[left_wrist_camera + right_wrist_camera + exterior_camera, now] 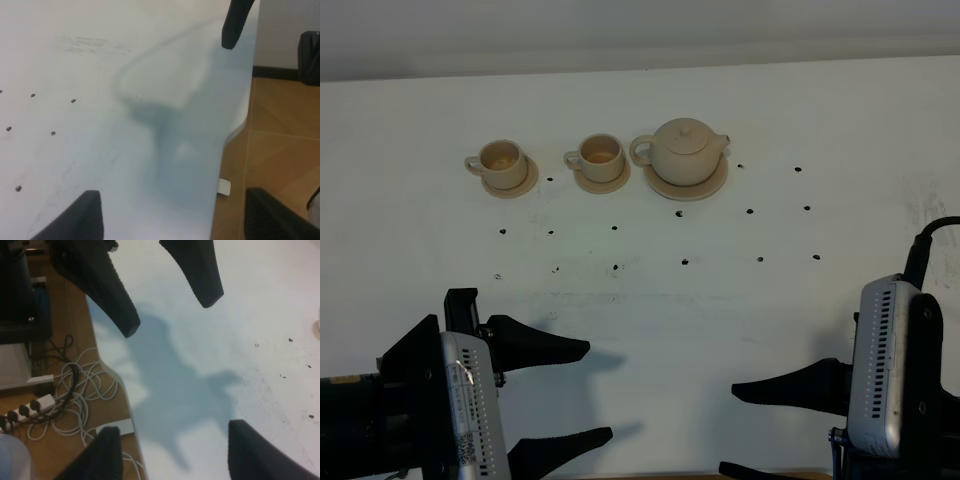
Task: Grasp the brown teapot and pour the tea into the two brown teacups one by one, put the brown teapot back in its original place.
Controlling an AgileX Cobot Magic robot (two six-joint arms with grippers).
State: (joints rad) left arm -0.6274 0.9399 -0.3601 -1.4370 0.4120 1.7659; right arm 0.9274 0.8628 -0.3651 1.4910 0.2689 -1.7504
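Left gripper [582,394]: spread wide with nothing in it, hanging over the near edge of the table [620,310].
Right gripper [728,430]: just as wide and just as empty, at the same near edge, its fingers aimed across at my left one.
Brown teapot [685,150]: upright with its lid on, seated on the wide saucer [685,191] at the far side of the table.
Teacups: the inner teacup [599,151] stands just beside the pot, the outer teacup [502,157] beyond it, each on a small saucer. I can't tell whether they hold tea.
Pot axis: handle to spout runs across the table, with the handle [641,150] towards the cups and the spout [722,147] pointing away from them.
Bearing: the pot lies well ahead of both grippers. I judge it slightly nearer my right arm sideways, though the handle opens to my left arm's side.
Progress: I judge nothing has begun, and the first job is a reach forward to that handle.
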